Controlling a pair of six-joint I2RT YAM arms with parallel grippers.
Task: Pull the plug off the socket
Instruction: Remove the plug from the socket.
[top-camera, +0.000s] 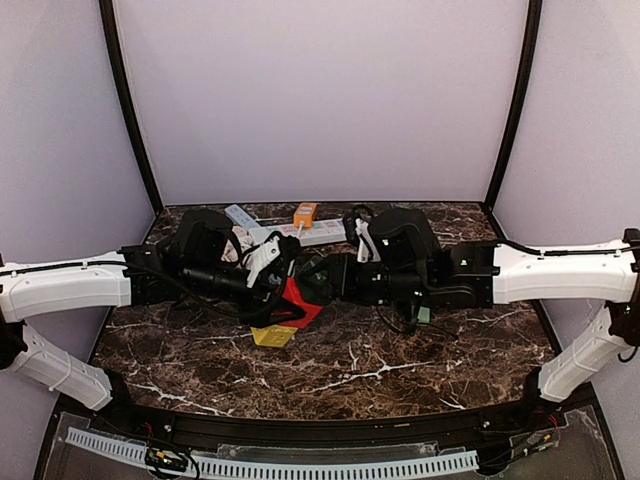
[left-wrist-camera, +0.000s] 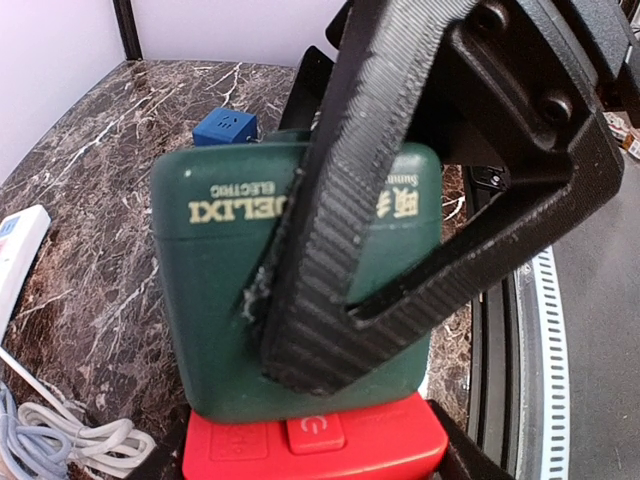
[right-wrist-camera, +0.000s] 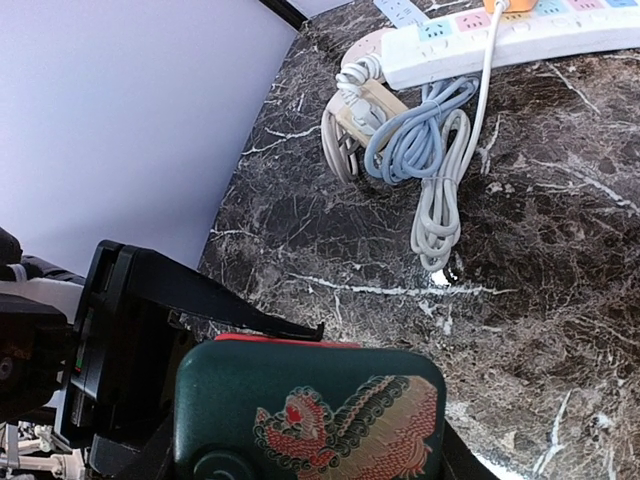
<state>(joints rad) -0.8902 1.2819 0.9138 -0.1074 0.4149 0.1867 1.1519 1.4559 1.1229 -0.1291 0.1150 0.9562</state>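
A dark brown marble-patterned table (top-camera: 400, 370) with white veins sits inside an enclosure of plain pale lilac walls (top-camera: 320, 100) with black corner posts. A long white power strip (top-camera: 300, 234) lies along the back of the table, with an orange plug (top-camera: 305, 213) on its far side and loosely coiled grey and white cables (right-wrist-camera: 420, 150) just in front of it. Nearer the arms than the power strip, at the table's middle, is a chunky dark green plug (left-wrist-camera: 215, 300) with rounded corners, gold lettering and a dragon print, seated flush against a glossy red socket (left-wrist-camera: 240, 445). A small yellow piece (top-camera: 272, 335) lies just in front of them. The white left arm (top-camera: 70, 285) and right arm (top-camera: 560, 272) both stretch inward, low and nearly level, meeting there. The left gripper (left-wrist-camera: 310, 455) is closed around the red socket. The right gripper (right-wrist-camera: 310, 440) clamps the green plug, one ribbed black finger (left-wrist-camera: 340, 200) pressed across its face.
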